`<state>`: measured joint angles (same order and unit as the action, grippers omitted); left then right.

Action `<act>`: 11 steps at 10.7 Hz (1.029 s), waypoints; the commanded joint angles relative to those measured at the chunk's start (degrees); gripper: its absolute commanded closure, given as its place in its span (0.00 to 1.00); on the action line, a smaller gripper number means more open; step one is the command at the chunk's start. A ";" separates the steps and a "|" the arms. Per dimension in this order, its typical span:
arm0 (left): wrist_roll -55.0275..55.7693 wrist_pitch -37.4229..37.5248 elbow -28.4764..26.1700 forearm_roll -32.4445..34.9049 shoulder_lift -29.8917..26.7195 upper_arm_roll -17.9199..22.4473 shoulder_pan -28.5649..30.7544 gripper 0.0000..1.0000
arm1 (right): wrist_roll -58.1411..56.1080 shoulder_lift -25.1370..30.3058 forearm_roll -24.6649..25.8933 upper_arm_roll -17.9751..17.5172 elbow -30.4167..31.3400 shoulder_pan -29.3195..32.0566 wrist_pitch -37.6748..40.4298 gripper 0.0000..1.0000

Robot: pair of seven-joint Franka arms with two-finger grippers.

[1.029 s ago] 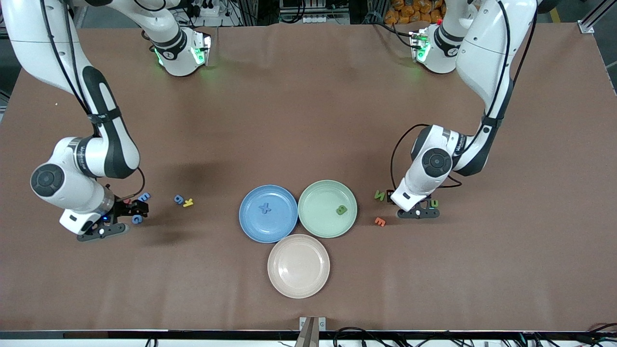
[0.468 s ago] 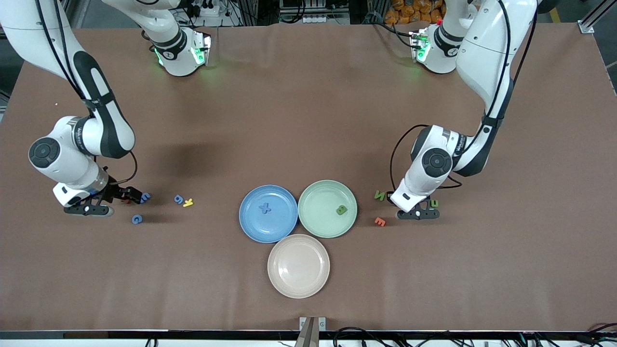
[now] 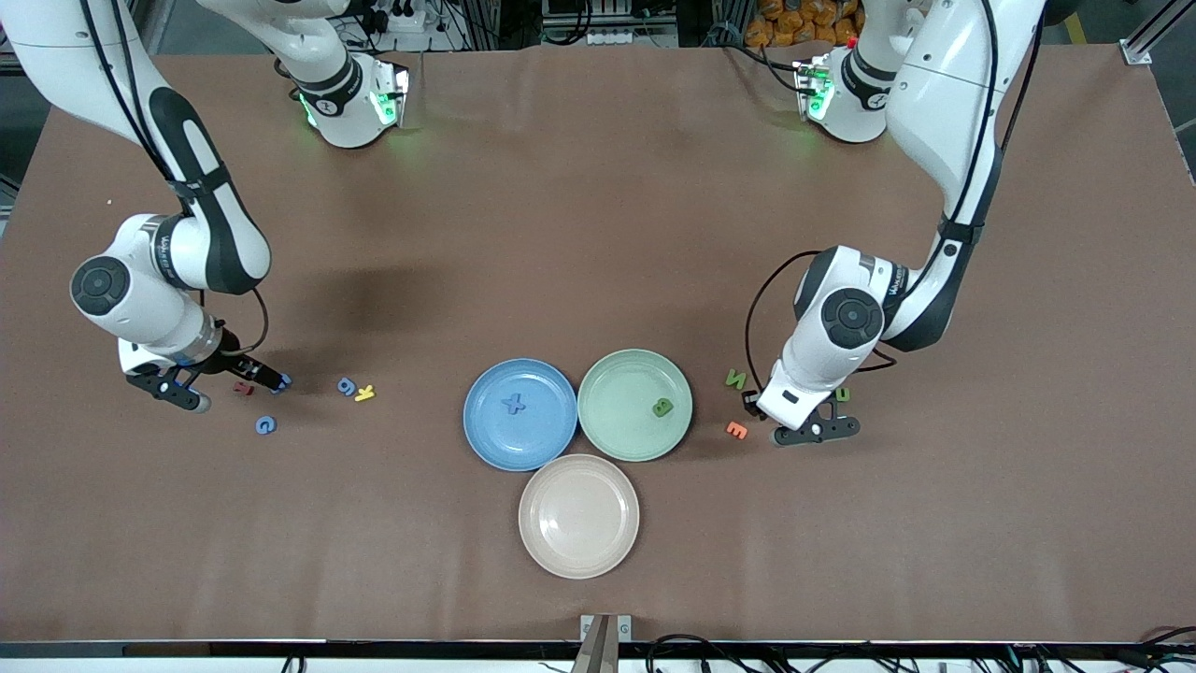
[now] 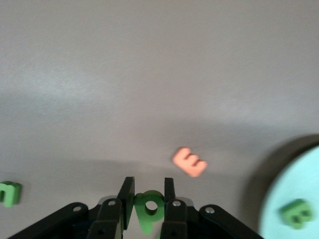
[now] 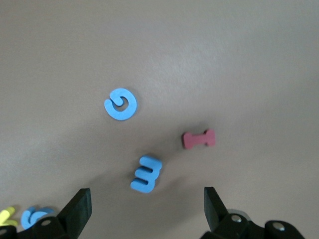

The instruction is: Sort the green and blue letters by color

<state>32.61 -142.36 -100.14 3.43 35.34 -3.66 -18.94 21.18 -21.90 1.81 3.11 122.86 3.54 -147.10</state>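
While front view shows blue plate (image 3: 520, 414) holding blue X (image 3: 513, 404) and green plate (image 3: 635, 405) holding green B (image 3: 662, 407) near table's middle, green N (image 3: 736, 378) lies toward left arm's end.
Left wrist view: left gripper (image 4: 149, 199) pinches green P (image 4: 149, 209); orange E (image 4: 189, 162) near.
Right wrist view: right gripper (image 5: 147, 211) spread over blue E (image 5: 147, 174); blue G (image 5: 120, 104), red I (image 5: 198, 139) near.

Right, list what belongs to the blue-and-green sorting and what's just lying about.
Job: blue X on blue plate; blue E under the open right gripper; blue G; blue g; green B on green plate; green P in the left gripper; green N; green u.

Lying about: red I, yellow K, orange E, beige plate.
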 commanded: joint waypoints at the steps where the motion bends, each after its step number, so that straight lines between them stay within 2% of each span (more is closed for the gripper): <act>1: 7.09 1.73 5.64 -2.64 1.83 0.32 -3.55 1.00 | 18.32 2.04 7.82 -0.30 0.90 -1.78 4.18 0.00; 3: 13.23 1.73 8.03 -2.64 4.02 0.32 -6.09 1.00 | 30.62 1.60 13.81 -0.56 -1.73 -2.40 9.26 0.00; 4: 16.40 1.64 10.30 -2.47 5.42 0.41 -8.37 1.00 | 33.11 1.51 14.79 -0.65 -2.44 -2.49 10.25 0.00; 7: 23.70 1.38 14.70 -1.85 8.94 1.20 -13.12 1.00 | 35.33 0.98 14.63 -0.74 -3.59 -2.23 8.85 0.00; 8: 24.51 1.38 14.63 -1.50 9.04 2.60 -14.88 1.00 | 36.03 0.28 14.45 -0.74 -3.51 -2.22 7.11 0.00; 9: 24.43 1.38 14.63 -1.32 8.95 2.70 -14.99 0.45 | 36.99 -0.77 14.45 -0.65 -3.33 -1.88 4.22 0.00; 10: 24.43 1.55 14.28 0.85 8.69 2.78 -15.07 0.00 | 37.35 -2.26 14.45 -0.65 -3.24 -1.87 1.58 0.00; 11: 24.34 2.25 14.10 2.09 8.26 2.79 -14.81 0.00 | 37.79 -2.97 14.45 -0.65 -3.07 -1.87 0.42 0.00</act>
<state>55.97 -141.55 -87.16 2.69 43.61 -1.99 -33.35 56.17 -22.40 14.90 2.79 119.75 1.11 -142.99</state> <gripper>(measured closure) 0.537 0.000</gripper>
